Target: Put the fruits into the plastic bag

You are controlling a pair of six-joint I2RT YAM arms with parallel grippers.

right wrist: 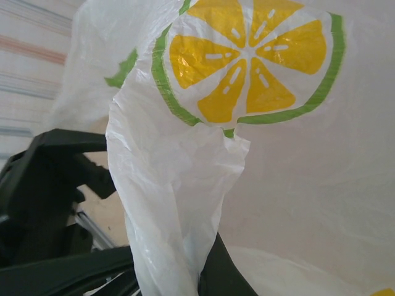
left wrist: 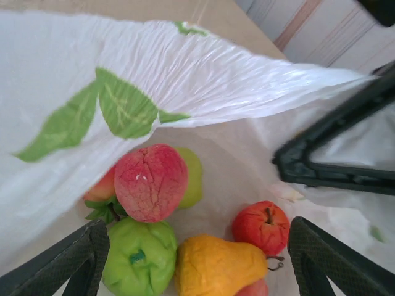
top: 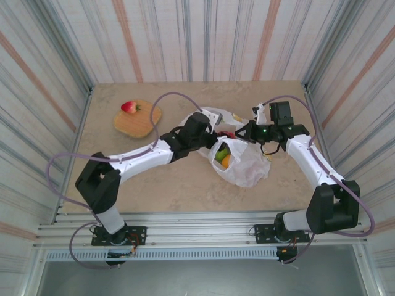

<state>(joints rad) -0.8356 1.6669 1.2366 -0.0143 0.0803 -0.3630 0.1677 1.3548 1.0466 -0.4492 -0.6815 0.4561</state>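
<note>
On the bench [top: 185, 191] the plastic bag [top: 244, 166] slumps mid-way out, mouth up, and the left fingers [left wrist: 74, 262] hang spread wide and empty right over it, looking down on a pink-red peach [left wrist: 151, 182], green apple [left wrist: 136, 259], yellow pear [left wrist: 216, 265] and red apple [left wrist: 262, 225] lying inside; just beyond, the right fingers [right wrist: 228, 280] are pinched on the bag's lemon-printed rim, holding it up; far left, one strawberry [top: 128, 107] lies on the woven tray [top: 145, 123], so this looks like the last fetch: left arm swings across, right holds the mouth open
</note>
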